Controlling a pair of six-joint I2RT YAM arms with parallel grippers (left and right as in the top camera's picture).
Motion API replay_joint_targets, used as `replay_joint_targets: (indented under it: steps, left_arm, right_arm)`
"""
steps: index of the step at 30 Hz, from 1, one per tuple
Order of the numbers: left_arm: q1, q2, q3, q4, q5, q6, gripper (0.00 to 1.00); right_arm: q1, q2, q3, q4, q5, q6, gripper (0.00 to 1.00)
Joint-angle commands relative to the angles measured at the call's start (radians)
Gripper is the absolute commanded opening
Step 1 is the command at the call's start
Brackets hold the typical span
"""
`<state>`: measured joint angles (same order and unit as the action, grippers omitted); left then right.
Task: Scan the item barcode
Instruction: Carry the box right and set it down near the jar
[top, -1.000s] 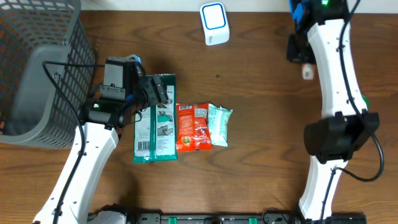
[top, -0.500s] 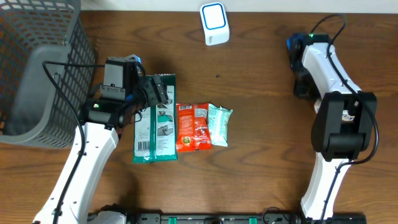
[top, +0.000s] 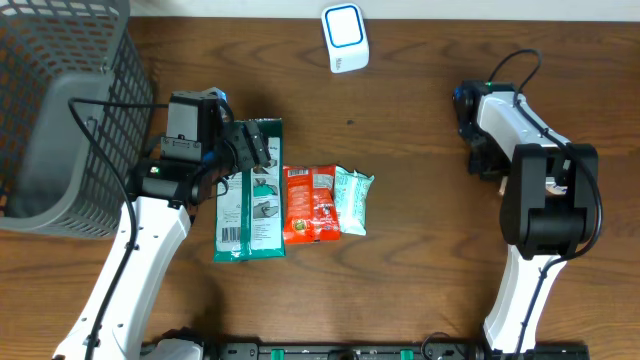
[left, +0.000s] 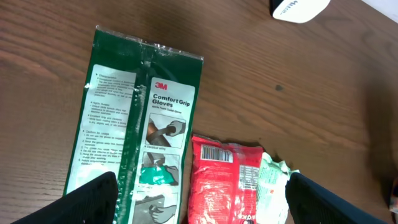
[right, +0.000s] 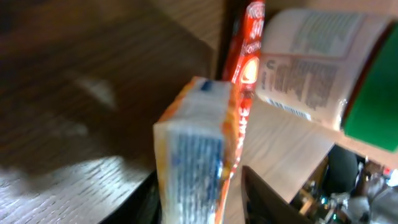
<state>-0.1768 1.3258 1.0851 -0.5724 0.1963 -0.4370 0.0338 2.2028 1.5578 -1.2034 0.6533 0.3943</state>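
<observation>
An orange-edged packet (right: 196, 149) with a blue and white face stands upright between the fingers of my right gripper (right: 202, 205). The left finger is against it, and a narrow gap shows beside the right finger, so the jaws stand open. From overhead, the right gripper (top: 485, 160) is low at the table's right side and the packet is hidden. The white barcode scanner (top: 344, 38) sits at the far edge. My left gripper (left: 202, 211) hangs open above a green glove pack (top: 250, 195) and a red packet (top: 310, 205), touching neither.
A pale green packet (top: 352, 200) lies against the red one. A grey wire basket (top: 60, 120) fills the far left corner. Beyond the upright packet, the right wrist view shows a white printed pack (right: 311, 56), a red packet (right: 249, 37) and something green (right: 373, 99).
The right arm has swung from the far edge down to the table's right side, and its jaws have widened around the packet. The left arm has not moved.
</observation>
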Motion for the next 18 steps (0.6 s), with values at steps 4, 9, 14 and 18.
replay_joint_targets:
  steps: [4,9,14,18]
  left_arm:
    - [0.003,0.002,0.007,0.000,-0.003,0.017,0.86]
    - [0.003,0.002,0.007,0.000,-0.003,0.017,0.86]
    - [0.003,0.002,0.007,0.000,-0.003,0.017,0.86]
    - [0.003,0.002,0.007,0.000,-0.003,0.017,0.86]
  right_arm:
    - [0.010,0.001,-0.004,-0.004,-0.031,-0.021,0.44]
    - [0.021,0.001,-0.004,-0.011,-0.062,-0.044,0.63]
    - [0.023,0.001,0.006,-0.029,-0.117,-0.058,0.64]
    - [0.024,0.001,0.026,-0.044,-0.206,-0.098,0.62]
